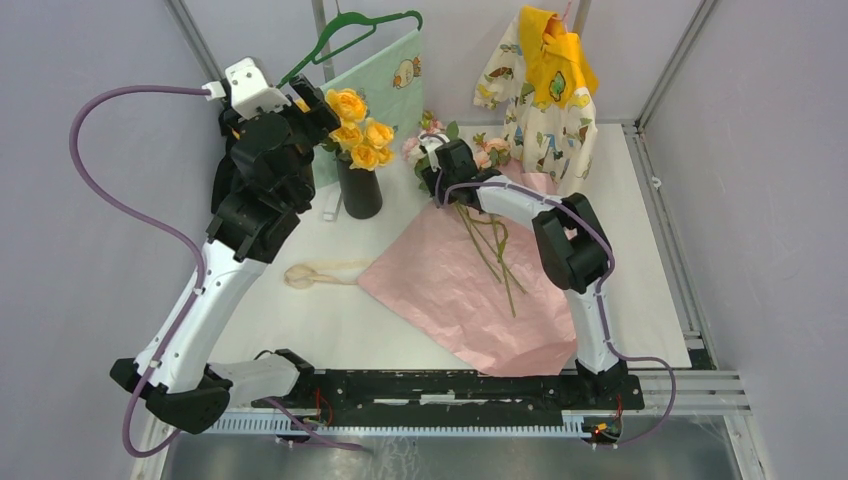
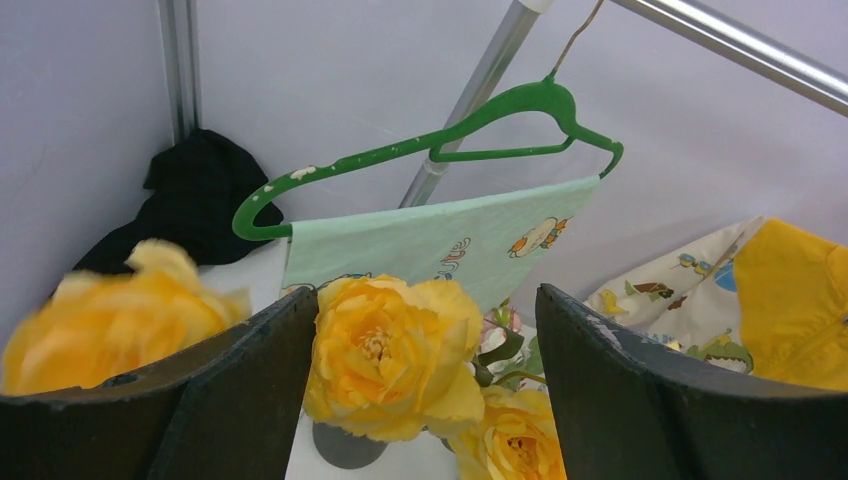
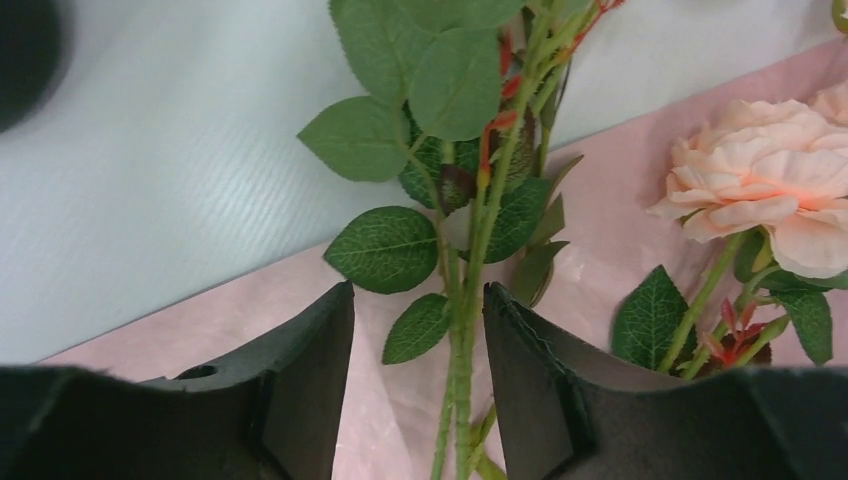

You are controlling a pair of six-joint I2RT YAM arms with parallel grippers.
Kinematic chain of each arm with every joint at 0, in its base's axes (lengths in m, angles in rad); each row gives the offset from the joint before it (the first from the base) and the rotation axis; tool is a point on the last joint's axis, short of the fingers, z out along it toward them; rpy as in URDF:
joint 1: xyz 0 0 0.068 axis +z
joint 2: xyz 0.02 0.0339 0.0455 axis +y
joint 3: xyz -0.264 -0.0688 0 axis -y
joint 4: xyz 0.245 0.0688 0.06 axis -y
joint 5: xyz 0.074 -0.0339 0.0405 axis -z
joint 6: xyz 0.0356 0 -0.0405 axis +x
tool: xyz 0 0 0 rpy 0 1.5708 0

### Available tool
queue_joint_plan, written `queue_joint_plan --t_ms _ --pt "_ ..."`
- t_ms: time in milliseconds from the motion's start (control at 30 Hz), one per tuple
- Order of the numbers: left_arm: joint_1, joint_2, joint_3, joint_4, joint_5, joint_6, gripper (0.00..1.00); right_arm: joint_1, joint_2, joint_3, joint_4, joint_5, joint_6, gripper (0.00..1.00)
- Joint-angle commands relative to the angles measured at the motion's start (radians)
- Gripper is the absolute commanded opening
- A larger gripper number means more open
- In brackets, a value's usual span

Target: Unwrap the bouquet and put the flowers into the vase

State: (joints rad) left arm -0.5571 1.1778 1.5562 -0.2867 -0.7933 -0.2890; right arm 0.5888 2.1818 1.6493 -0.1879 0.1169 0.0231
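Right pincer [image 3: 418, 295] straddles flower stems [image 3: 462, 340] (over pink paper [image 3: 600, 270]).

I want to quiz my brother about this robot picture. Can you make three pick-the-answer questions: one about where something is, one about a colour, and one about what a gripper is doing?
1. Where are the yellow roses?
A. in the black vase
B. on the pink paper
C. flat on the table

2. What colour is the hanger?
A. red
B. green
C. blue

3. How is the left gripper?
A. shut on a rose
B. open
C. holding the ribbon

Answers:
1 A, their stems go down into the vase's mouth.
2 B, it shows bright green against the back wall.
3 B, its fingers stand wide apart with nothing pinched.
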Motion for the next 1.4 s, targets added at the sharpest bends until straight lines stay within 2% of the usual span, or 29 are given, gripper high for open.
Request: queue_joint_plan --t_ms 0,167,467,533,600,733,1267,1367 --pt "-0.001 -0.011 -0.002 0.008 -0.052 -0.02 0.85 -0.017 0.016 0.078 -0.011 0.048 -0.015 0.54" --pt "-0.002 -0.041 -0.003 0.005 -0.018 -0.043 0.85 -0.029 0.067 0.143 -0.046 0.046 -0.043 0.41" --pt "-0.001 -0.092 -0.033 -0.019 -0.015 -0.074 0.85 -0.043 0.133 0.222 -0.074 0.007 -0.039 0.36" --pt "-0.001 -0.102 -0.037 -0.028 -0.016 -0.081 0.85 -0.043 0.147 0.246 -0.091 0.003 -0.036 0.26" --pt "-0.001 -0.114 -0.04 -0.035 -0.021 -0.085 0.85 -0.044 0.148 0.253 -0.096 0.003 -0.033 0.11" --pt "-0.001 -0.127 -0.048 -0.035 -0.036 -0.086 0.85 -0.046 0.099 0.223 -0.068 -0.018 -0.026 0.0" --pt "-0.002 -0.101 -0.051 -0.027 -0.088 -0.076 0.86 -0.046 -0.26 0.068 0.044 -0.203 0.048 0.0" --pt "0.0 -0.102 -0.051 -0.026 -0.095 -0.077 0.86 -0.046 -0.349 -0.003 0.136 -0.27 0.075 0.0"
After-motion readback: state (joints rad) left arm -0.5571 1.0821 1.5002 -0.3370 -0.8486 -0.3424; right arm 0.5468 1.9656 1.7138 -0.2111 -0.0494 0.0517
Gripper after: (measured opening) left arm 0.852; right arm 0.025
